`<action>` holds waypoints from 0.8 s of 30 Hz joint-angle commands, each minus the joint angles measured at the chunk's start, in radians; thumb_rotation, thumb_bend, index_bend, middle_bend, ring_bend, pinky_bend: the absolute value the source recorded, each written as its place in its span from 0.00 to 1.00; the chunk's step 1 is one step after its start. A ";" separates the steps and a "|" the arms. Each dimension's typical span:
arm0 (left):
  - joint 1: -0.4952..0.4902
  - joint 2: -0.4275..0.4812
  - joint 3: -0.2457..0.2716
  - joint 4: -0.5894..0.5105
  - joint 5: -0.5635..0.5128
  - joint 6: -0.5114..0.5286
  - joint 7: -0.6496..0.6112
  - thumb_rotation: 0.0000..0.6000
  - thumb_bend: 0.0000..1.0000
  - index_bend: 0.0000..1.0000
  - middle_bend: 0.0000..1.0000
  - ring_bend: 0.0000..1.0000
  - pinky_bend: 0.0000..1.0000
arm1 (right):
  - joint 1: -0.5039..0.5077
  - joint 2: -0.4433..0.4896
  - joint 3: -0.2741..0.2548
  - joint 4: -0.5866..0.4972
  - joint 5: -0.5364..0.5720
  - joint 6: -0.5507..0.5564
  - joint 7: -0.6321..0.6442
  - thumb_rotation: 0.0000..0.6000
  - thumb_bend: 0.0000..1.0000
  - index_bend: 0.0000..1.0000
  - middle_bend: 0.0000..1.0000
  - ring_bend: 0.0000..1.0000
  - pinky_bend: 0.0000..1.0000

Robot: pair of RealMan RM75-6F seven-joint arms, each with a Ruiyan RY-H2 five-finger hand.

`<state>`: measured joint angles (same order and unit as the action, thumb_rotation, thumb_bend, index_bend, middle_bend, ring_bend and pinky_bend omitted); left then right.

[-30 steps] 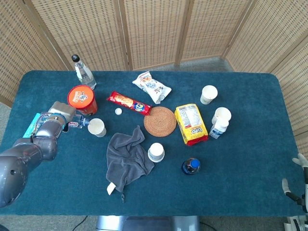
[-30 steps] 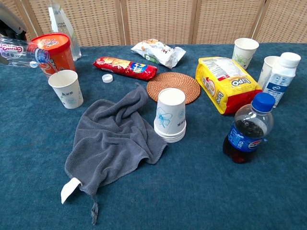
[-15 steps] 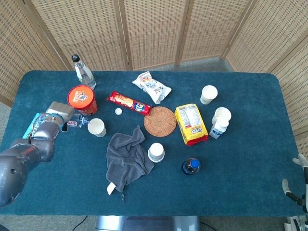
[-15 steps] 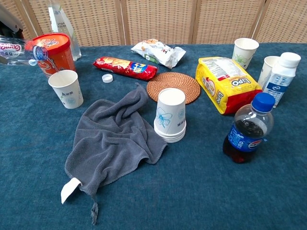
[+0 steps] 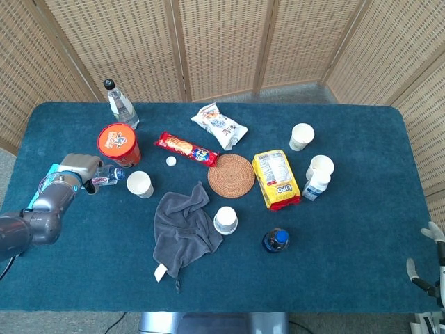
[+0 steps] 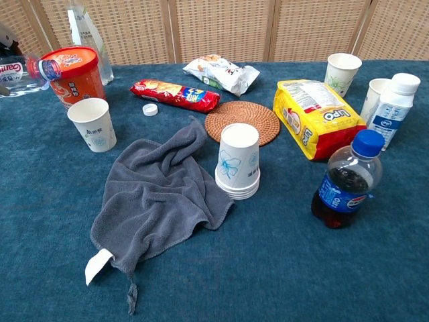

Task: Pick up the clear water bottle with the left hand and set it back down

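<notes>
A clear water bottle (image 5: 104, 177) with a red-and-white label lies almost level in my left hand (image 5: 68, 175), uncapped mouth pointing right at a white paper cup (image 5: 139, 184). The hand grips the bottle's base end. In the chest view the bottle (image 6: 23, 68) shows at the far left edge beside the orange tub (image 6: 72, 74), with only a sliver of the left hand (image 6: 5, 37) visible. My right hand (image 5: 430, 268) hangs off the table's near right corner, fingers apart, holding nothing.
A small white cap (image 5: 170, 161) lies by the red biscuit pack (image 5: 185, 148). A second clear bottle (image 5: 121, 106) with a black cap stands at the back left. A grey cloth (image 5: 182, 226), stacked cups (image 5: 225, 219), cola bottle (image 5: 276, 241) and yellow bag (image 5: 276, 179) fill the middle.
My left hand has turned a little in place with the bottle. The bottle's mouth still points at the paper cup beside the orange tub.
</notes>
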<state>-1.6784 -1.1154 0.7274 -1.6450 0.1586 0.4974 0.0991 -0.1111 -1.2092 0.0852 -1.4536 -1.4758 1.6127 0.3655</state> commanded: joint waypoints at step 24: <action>0.704 0.349 -0.713 -0.199 0.656 -0.039 -0.646 1.00 0.51 0.36 0.33 0.37 0.46 | 0.038 0.019 -0.001 -0.052 -0.026 -0.027 -0.052 1.00 0.45 0.00 0.24 0.00 0.23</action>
<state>-1.0890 -0.8037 0.1212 -1.8030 0.6932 0.4685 -0.4376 -0.0749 -1.1904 0.0842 -1.5044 -1.5011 1.5875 0.3145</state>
